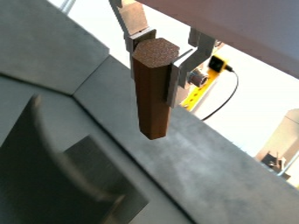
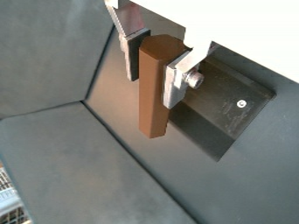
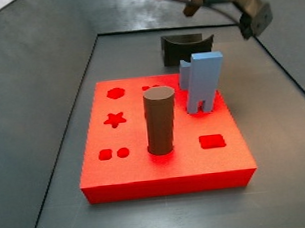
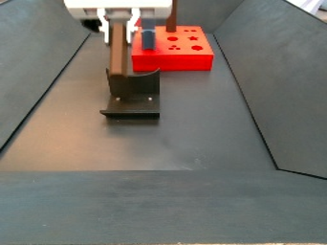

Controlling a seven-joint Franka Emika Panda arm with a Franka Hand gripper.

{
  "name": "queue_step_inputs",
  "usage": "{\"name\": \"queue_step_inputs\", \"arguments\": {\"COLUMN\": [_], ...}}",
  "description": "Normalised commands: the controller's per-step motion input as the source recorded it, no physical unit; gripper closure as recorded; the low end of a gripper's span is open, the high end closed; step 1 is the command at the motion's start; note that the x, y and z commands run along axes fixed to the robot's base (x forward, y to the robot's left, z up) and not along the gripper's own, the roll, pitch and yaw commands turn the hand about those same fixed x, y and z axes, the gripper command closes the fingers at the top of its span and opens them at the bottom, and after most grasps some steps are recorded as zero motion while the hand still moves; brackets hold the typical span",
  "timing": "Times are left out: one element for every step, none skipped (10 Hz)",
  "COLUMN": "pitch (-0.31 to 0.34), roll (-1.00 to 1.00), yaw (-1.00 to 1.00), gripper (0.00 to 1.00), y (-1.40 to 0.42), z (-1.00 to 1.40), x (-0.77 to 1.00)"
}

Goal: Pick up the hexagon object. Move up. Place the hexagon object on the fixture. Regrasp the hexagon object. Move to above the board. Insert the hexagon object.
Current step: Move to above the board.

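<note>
Gripping hexagon object [image 2: 156, 85], smooth brown hex rod, tilted | gripper [image 2: 156, 63] fingers [image 2: 177, 77] clamped | above fixture [image 4: 130, 94]

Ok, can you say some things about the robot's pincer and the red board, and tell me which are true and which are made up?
1. The pincer is shut on the hexagon object. True.
2. The hexagon object hangs tilted above the fixture. True.
3. The hexagon object is already in the board. False: it is in the pincer, away from the board.
4. A round peg stands in the board. True.
5. The blue block lies flat on the floor. False: it stands upright on the board.
</note>
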Motion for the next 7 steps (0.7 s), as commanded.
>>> {"name": "queue_step_inputs", "arguments": {"pitch": [0.147, 0.159, 0.162, 0.16, 0.154, 0.149, 0.141], "roll": [-0.07, -0.07, -0.06, -0.05, -0.05, -0.04, -0.04], "yaw": [-0.08, -0.04, 0.0, 0.05, 0.07, 0.09, 0.11], "gripper": [1.0, 1.0, 1.0, 1.0, 1.0, 1.0, 1.0], "y": [0.03, 0.03, 0.03, 0.02, 0.02, 0.01, 0.0], "z": [1.0, 1.0, 1.0, 1.0, 1.0, 1.0, 1.0], "x": [0.03, 0.02, 0.01, 0.01, 0.01, 0.01, 0.02]}}
